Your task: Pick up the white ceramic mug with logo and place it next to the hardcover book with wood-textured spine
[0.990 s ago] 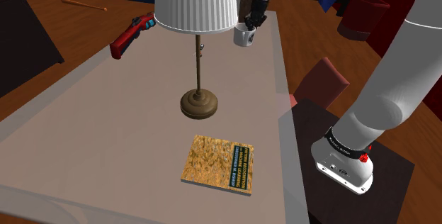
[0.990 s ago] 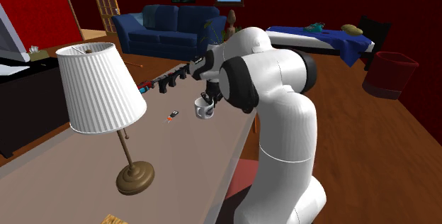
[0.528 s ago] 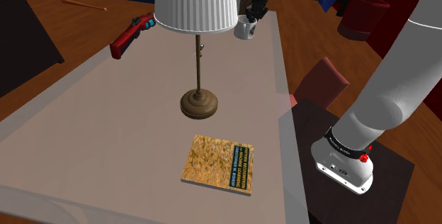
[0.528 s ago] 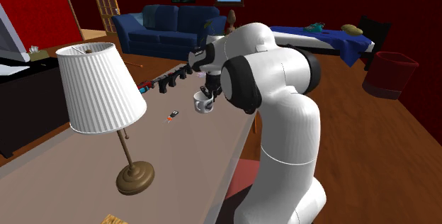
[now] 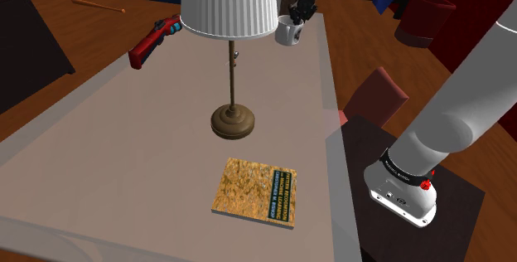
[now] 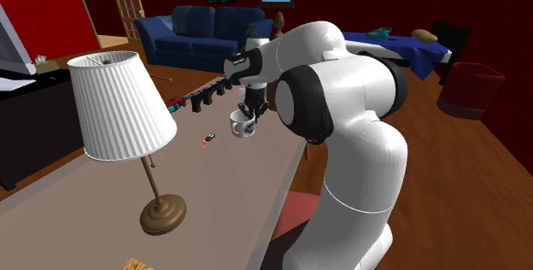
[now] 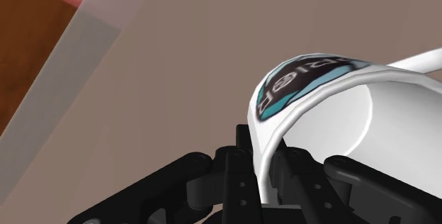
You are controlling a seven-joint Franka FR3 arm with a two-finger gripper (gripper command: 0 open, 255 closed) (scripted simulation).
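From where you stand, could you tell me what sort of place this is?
Most likely a living room in a house: a blue sofa, a shaded lamp on the long table, and a white logo mug held in the fingers.

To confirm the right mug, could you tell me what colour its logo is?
Teal and black on the white mug, clearest in the wrist view.
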